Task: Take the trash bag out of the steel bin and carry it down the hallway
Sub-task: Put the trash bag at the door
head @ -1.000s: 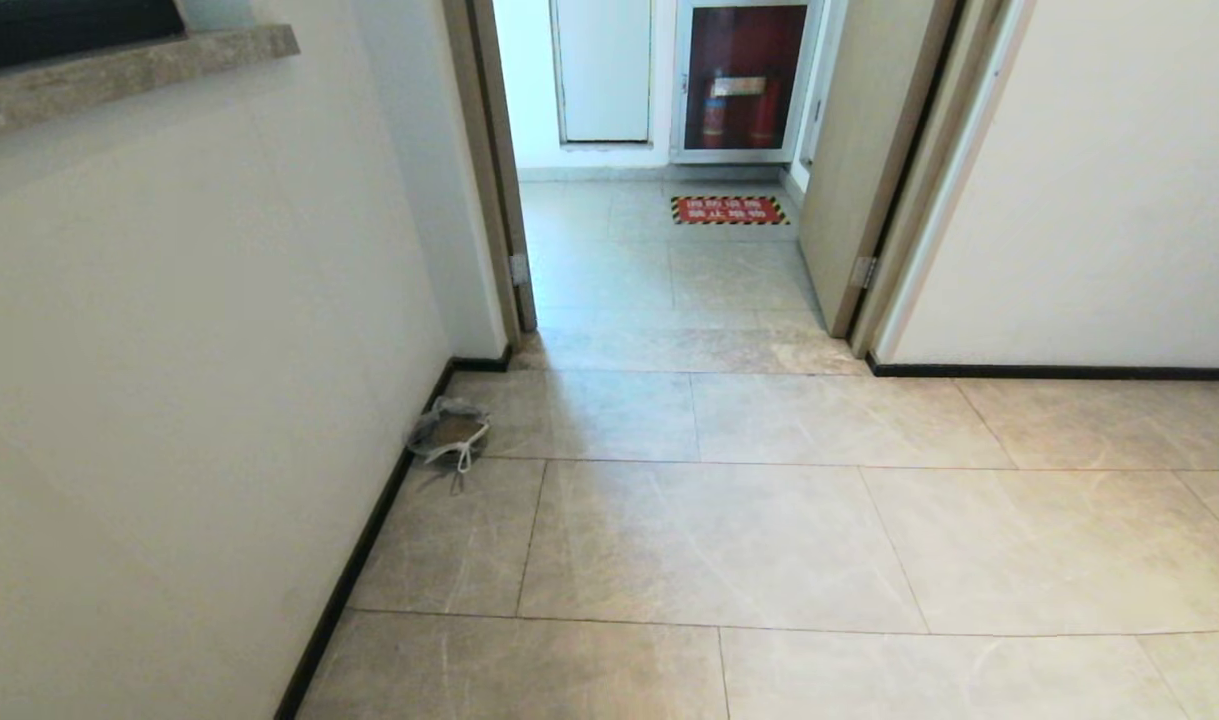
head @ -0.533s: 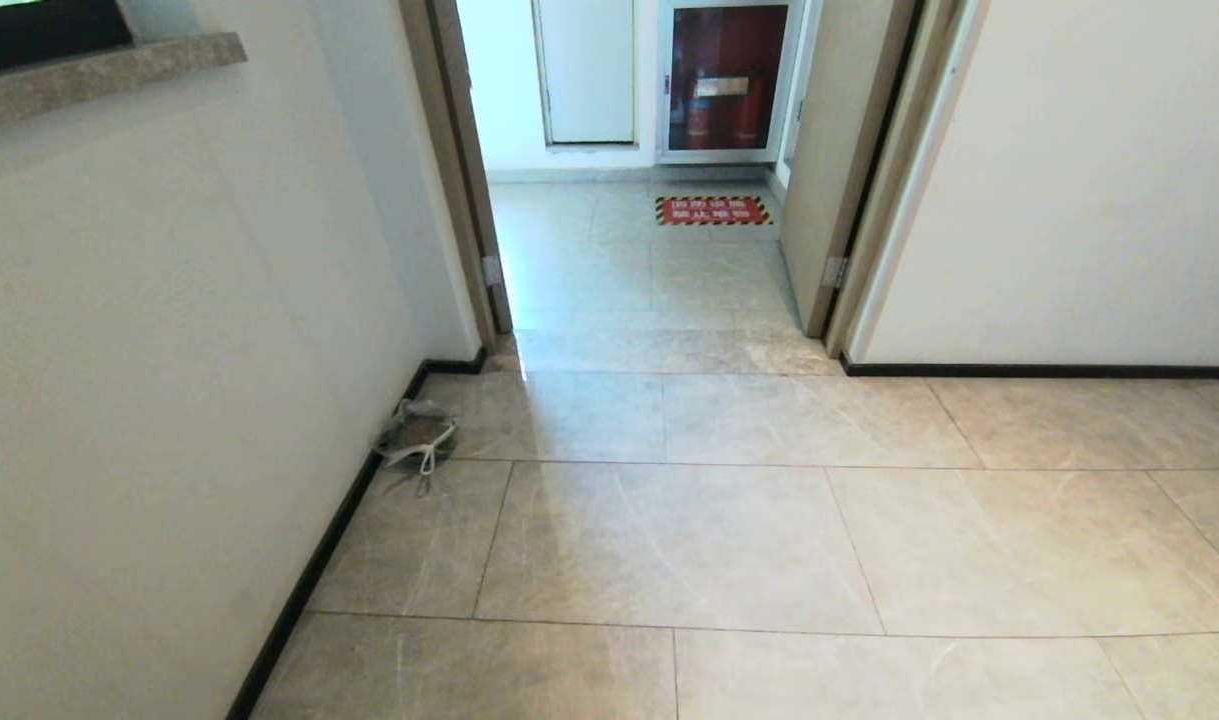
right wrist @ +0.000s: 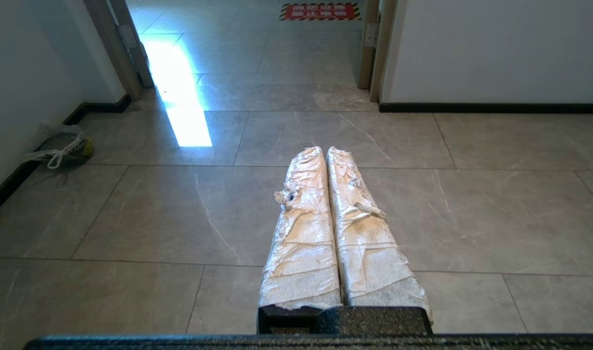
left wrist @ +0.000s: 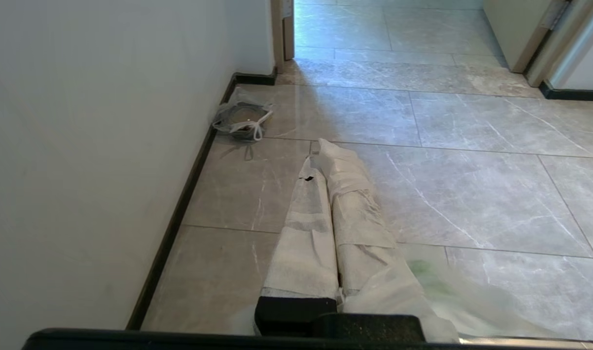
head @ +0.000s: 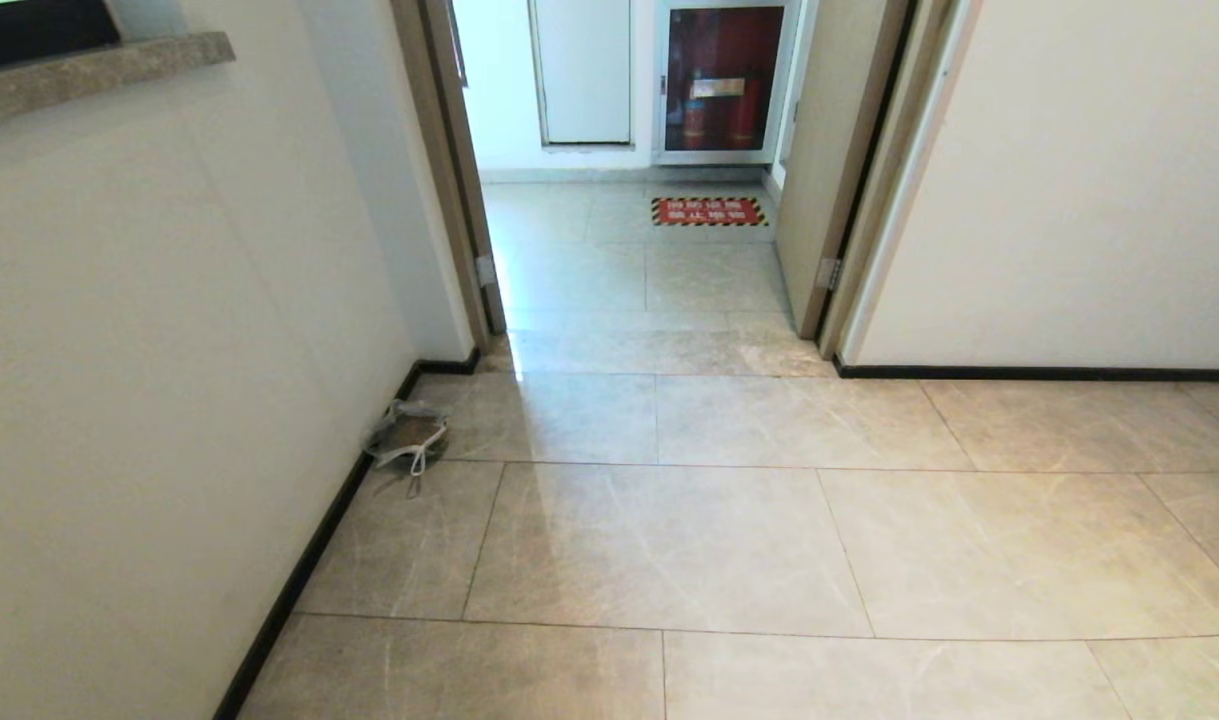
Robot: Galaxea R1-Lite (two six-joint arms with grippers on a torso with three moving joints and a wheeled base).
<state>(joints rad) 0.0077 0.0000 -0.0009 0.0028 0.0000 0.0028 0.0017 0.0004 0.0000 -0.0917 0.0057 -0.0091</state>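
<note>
In the left wrist view my left gripper [left wrist: 320,155] is shut, its tape-wrapped fingers pressed together. The trash bag [left wrist: 440,289], thin white plastic with a green print, is pinched near the fingers' base and drapes off to one side. My right gripper [right wrist: 325,151] is shut too, with nothing between its fingers. Both hang over the hallway's glossy grey-beige tiles [head: 689,540]. Neither arm shows in the head view. The steel bin is out of view.
A greyish bag with white straps [head: 406,440] lies on the floor against the left wall [head: 169,350] and its black baseboard. Ahead, an open doorway [head: 629,260] leads to a red floor marking [head: 709,211] and a fire-extinguisher cabinet [head: 721,80]. A door leaf [head: 819,170] stands open on the right.
The whole head view has slid to the left, so the camera has moved. The greyish bag and the doorway keep their places on the floor.
</note>
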